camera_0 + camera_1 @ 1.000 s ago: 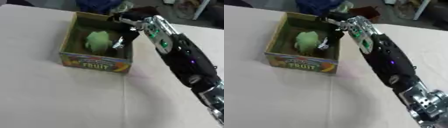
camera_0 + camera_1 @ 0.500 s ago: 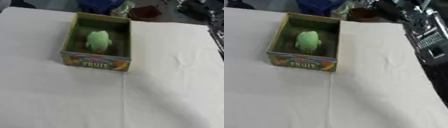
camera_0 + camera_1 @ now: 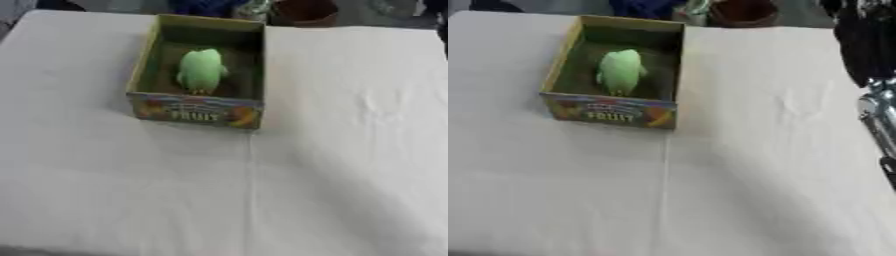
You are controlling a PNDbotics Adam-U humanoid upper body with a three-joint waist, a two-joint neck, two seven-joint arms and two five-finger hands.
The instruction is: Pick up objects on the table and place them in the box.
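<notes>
A cardboard fruit box (image 3: 197, 109) with a colourful printed front stands on the far left-centre of the white table (image 3: 262, 190). Inside it lies a light green rounded object (image 3: 201, 70), resting against the box floor. My right arm (image 3: 866, 55) shows mainly in the right eye view. It rises dark along the right edge, well apart from the box, with a silver joint lower down. Its hand (image 3: 847, 7) is a blurred dark shape at the top right corner. My left hand shows in neither view.
Beyond the table's far edge sit a dark reddish-brown pot (image 3: 303, 11) and something blue (image 3: 206, 6). The white cloth has a crease running down from the box toward the near edge.
My right hand was over the box beside the green object a second ago. It has pulled away to the right edge. The green object stays in the box.
</notes>
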